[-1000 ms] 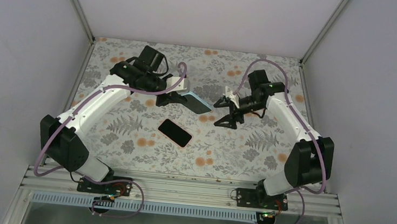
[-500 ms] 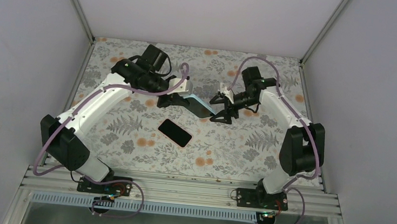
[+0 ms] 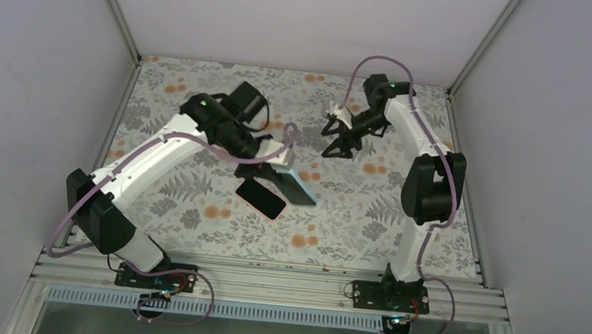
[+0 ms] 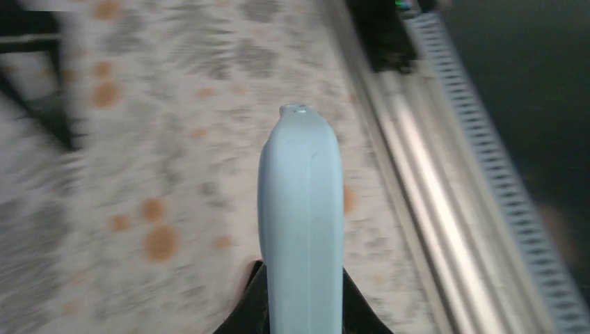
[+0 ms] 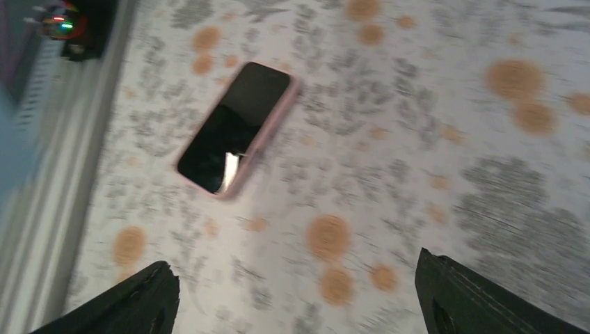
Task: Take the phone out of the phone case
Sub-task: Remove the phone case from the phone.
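case (image 4: 300, 223): smooth pale-blue, rounded edge | phone (image 5: 236, 129): glossy black slab, pink rim

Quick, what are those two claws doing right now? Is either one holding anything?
Left gripper: shut on the blue case.
Right gripper: open, holding nothing.

Floral-patterned tabletop (image 3: 336, 227); plain pale walls (image 3: 34, 71) around; aluminium rail (image 3: 266, 282) at near edge
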Controlling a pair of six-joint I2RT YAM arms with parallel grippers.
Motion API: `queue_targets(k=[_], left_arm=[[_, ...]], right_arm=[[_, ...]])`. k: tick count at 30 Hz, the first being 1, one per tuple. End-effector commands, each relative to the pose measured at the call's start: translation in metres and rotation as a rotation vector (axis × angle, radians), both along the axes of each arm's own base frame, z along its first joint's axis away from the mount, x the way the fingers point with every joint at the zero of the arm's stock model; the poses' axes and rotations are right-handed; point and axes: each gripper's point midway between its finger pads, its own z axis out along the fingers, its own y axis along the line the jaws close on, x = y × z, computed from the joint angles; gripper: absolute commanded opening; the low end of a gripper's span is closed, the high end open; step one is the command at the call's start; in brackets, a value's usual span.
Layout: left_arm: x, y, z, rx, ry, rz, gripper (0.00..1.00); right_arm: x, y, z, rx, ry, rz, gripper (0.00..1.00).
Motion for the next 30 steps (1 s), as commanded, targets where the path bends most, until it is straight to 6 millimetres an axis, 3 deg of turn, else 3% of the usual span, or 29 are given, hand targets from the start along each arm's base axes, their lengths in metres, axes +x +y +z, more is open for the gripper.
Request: queue_targets(k=[1, 4, 6, 12, 16, 21, 30], left_arm=[[-0.068, 0.002, 0.005, 0.021, 0.181, -0.153, 0.02], [-0.067, 0.004, 0.008, 0.019, 0.148, -0.140, 0.02], [-0.063, 0.003, 0.011, 0.012, 0.122, -0.127, 0.02], [-0.047, -0.004, 0.018, -0.007, 0.065, -0.103, 0.02], [-0.041, -0.010, 0.012, 0.004, 0.087, -0.109, 0.02], [-0.036, -0.012, 0.004, 0.021, 0.089, -0.102, 0.02], [-0.030, -0.015, 0.008, 0.013, 0.082, -0.091, 0.02]], right_arm=[[0.057, -0.038, -0.004, -0.053, -0.090, -0.110, 0.87], [0.072, -0.054, -0.003, -0.038, -0.088, -0.163, 0.86], [0.059, -0.054, -0.008, -0.042, -0.061, -0.155, 0.85], [-0.041, -0.037, -0.017, -0.067, -0.051, -0.048, 0.84], [-0.084, -0.020, 0.001, 0.002, -0.124, -0.026, 0.84], [-0.106, -0.008, 0.017, 0.073, -0.130, -0.016, 0.84], [-0.131, 0.007, 0.002, 0.075, -0.043, 0.044, 0.81]])
